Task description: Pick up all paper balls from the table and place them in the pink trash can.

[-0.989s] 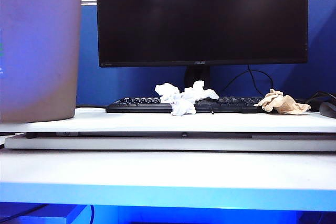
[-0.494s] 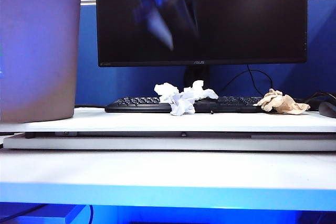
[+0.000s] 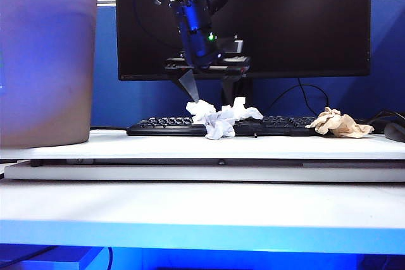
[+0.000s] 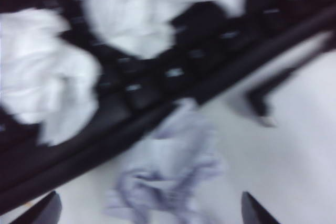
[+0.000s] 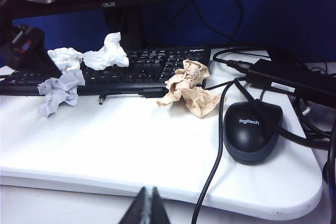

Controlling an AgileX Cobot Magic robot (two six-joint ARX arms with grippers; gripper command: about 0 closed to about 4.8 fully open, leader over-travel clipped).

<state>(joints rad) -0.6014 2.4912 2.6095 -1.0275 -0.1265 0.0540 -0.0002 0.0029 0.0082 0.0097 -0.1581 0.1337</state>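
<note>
While your left pincer (image 3: 207, 86) hung wide open just above the three white paper balls (image 3: 219, 118) by the keyboard (image 3: 166, 126), crowding risked a double grab. One tan ball (image 3: 339, 123) lay right; pink trash can (image 3: 45, 61) far left. Right pincer (image 5: 146, 208) sat shut near the counter (image 5: 131, 145) edge.

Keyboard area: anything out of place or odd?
Yes. Crumpled paper balls litter it: two white ones lie on the black keyboard, a third against its front edge, a tan one by the mouse. Left gripper open above them; right gripper shut, well clear of them.
</note>
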